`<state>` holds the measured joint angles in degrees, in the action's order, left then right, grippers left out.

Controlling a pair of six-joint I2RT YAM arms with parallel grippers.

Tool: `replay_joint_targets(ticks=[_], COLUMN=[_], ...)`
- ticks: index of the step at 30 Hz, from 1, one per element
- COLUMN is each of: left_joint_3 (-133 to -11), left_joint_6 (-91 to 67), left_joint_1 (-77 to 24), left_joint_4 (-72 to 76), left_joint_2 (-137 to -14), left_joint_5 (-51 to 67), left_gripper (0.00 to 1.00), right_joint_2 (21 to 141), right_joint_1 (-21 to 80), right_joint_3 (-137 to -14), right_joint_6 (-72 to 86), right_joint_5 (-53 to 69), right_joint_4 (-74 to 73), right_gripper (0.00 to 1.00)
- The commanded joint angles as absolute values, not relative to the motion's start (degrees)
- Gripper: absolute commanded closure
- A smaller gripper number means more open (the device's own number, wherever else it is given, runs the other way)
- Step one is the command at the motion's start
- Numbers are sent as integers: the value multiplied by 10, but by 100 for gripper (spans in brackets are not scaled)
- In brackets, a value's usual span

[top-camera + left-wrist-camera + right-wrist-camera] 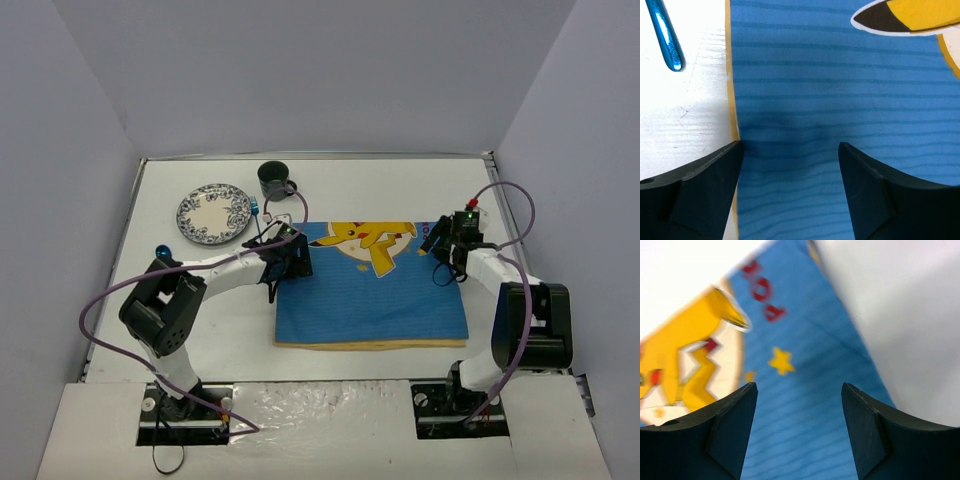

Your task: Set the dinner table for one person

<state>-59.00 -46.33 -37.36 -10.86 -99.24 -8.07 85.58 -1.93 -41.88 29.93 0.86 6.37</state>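
Table [380,190]: white, under both arms; blue mat [370,300] at its middle;
Left gripper [790,145]: jaws apart, empty, over mat's left edge;
Right gripper [799,385]: jaws apart, empty, over mat's far-right corner;
Plate [214,213], mug [274,178]: far left

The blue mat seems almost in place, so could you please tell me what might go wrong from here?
1. The left gripper is open over the left edge of the blue mat, where the cloth shows creases; closing or dragging could bunch it.
2. A blue utensil lies on the dinner table just beside that edge; a sweep might knock it.
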Motion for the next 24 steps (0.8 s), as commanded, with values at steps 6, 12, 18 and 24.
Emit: replay_joint_targets(ticks=[6, 12, 18, 24], left_joint_3=[-668, -655, -610, -576], left_joint_6=[-412, -426, -469, -500], left_joint_1=[-366, -358, -344, -343], left_joint_4=[-107, -82, -64, -51], left_joint_2=[-986, -1036, -1045, -1050], left_joint_5=[-52, -44, -41, -33], left_gripper=[28, 37, 43, 44], right_joint_2=[924, 1017, 1045, 1024], right_joint_1=[-15, -25, -54, -74], right_joint_3=[-527, -569, -579, -613], right_joint_6=[258, 247, 227, 176], right_joint_5=[149, 168, 153, 52], right_joint_4=[198, 232, 228, 149], right_gripper=[37, 38, 38, 37])
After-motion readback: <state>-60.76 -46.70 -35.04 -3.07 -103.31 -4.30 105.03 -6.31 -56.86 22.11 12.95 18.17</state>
